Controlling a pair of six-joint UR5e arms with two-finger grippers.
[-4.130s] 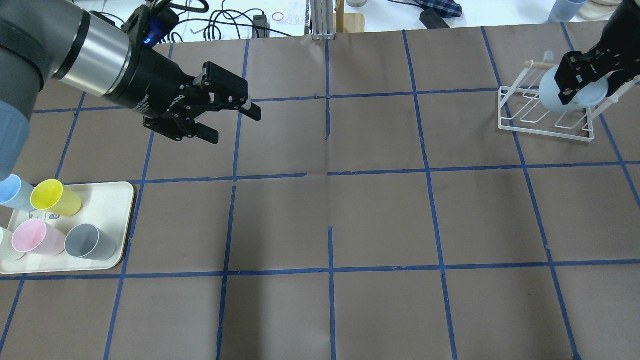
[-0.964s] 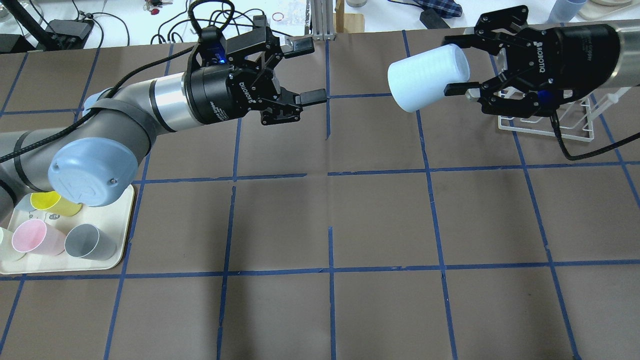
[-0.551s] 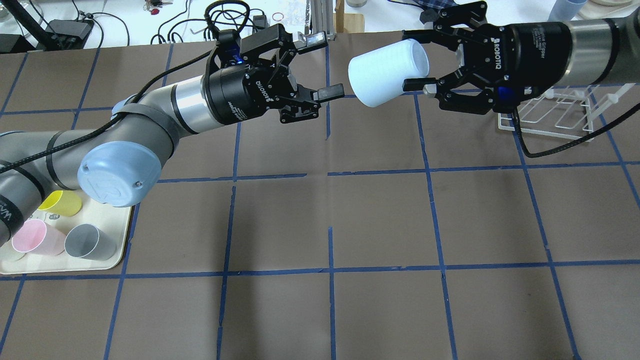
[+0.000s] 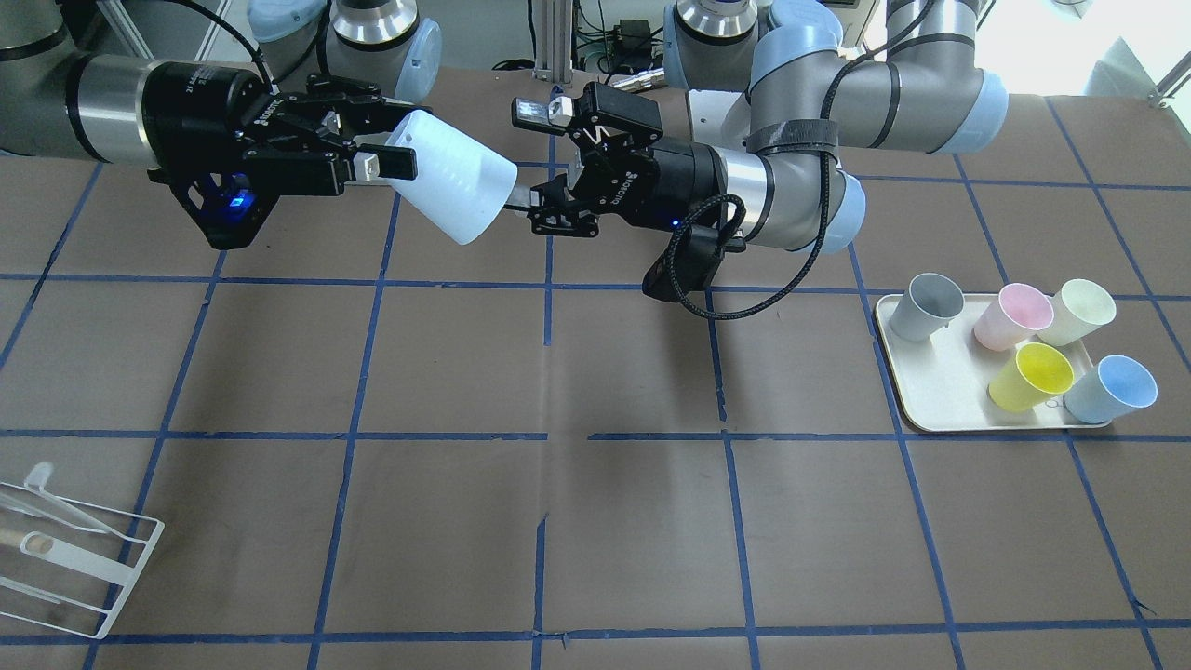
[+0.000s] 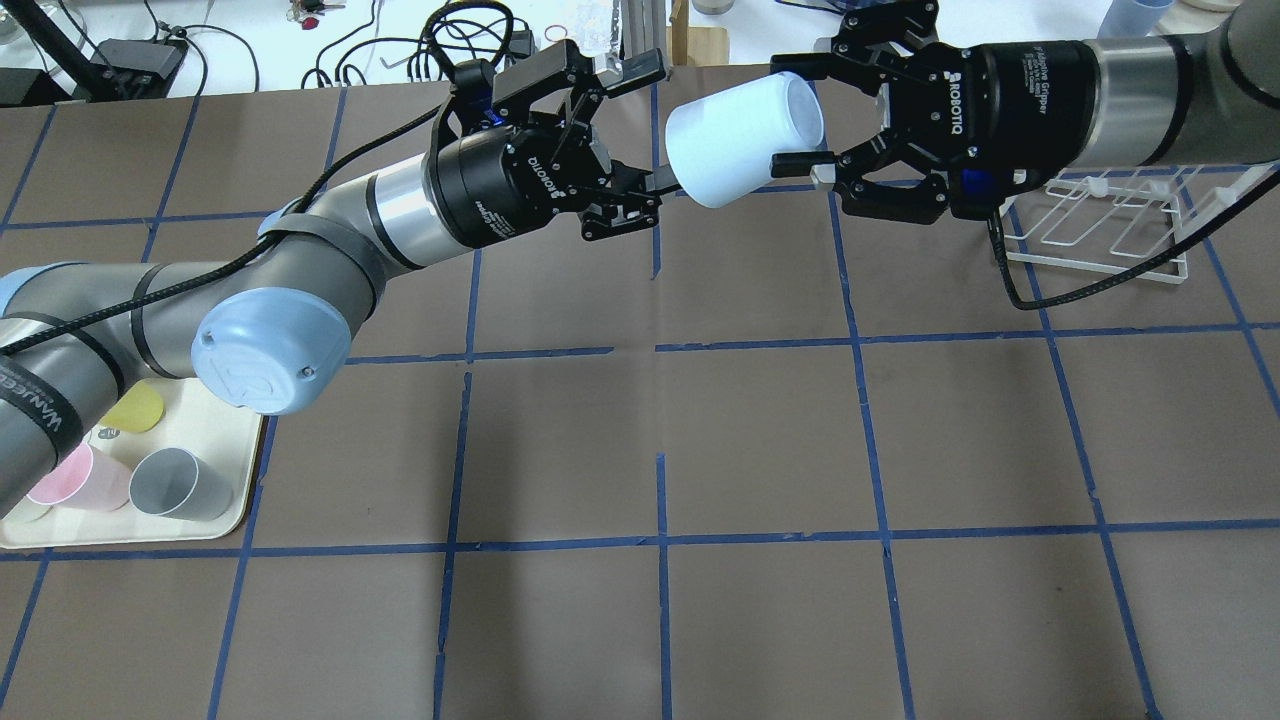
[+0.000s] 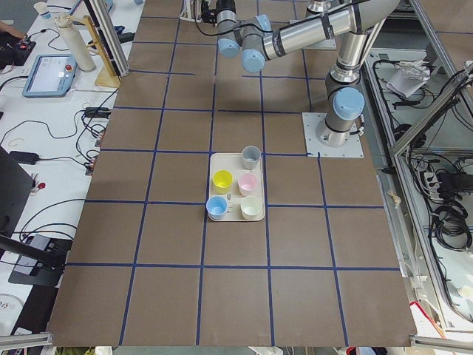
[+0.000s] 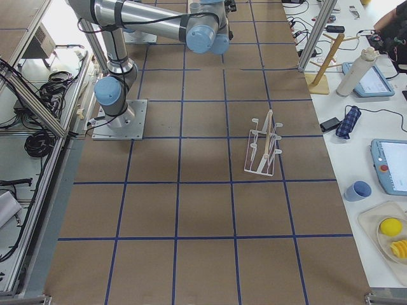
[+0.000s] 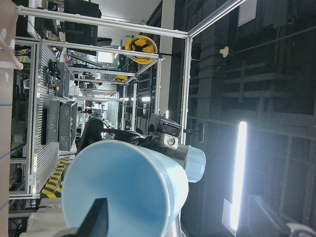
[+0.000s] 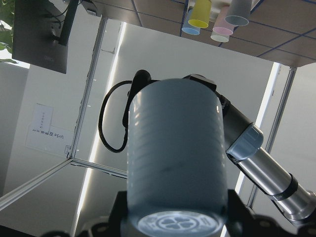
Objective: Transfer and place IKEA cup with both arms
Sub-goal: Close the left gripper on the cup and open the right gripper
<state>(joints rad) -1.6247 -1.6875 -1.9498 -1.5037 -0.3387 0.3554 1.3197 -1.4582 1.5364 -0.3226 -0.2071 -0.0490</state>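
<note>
The IKEA cup point(image 5: 740, 140) is a light-blue tumbler held on its side in the air above the table's far middle. It also shows in the front view point(image 4: 456, 191). My right gripper point(image 5: 795, 115) is shut on its closed end. The cup's open end points at my left gripper point(image 5: 652, 122), which is open. The left fingertips point(image 5: 645, 68) just reach the cup's open end, one on each side, and do not grip it. The left wrist view shows the cup point(image 8: 123, 187) close up behind one finger point(image 8: 98, 222). The right wrist view looks along the cup point(image 9: 173, 158).
A cream tray point(image 4: 930, 400) at the robot's left holds a grey cup point(image 4: 924, 305), pink cup point(image 4: 1010, 314), cream cup point(image 4: 1079, 310), yellow cup point(image 4: 1035, 375) and a near-twin blue cup point(image 4: 1112, 389). A white wire rack point(image 5: 1100, 225) stands at the far right.
The right gripper has carried the cup from the rack leftward to the table's middle. The left arm has swung right to meet it. Its open fingers now reach the cup's open end.
</note>
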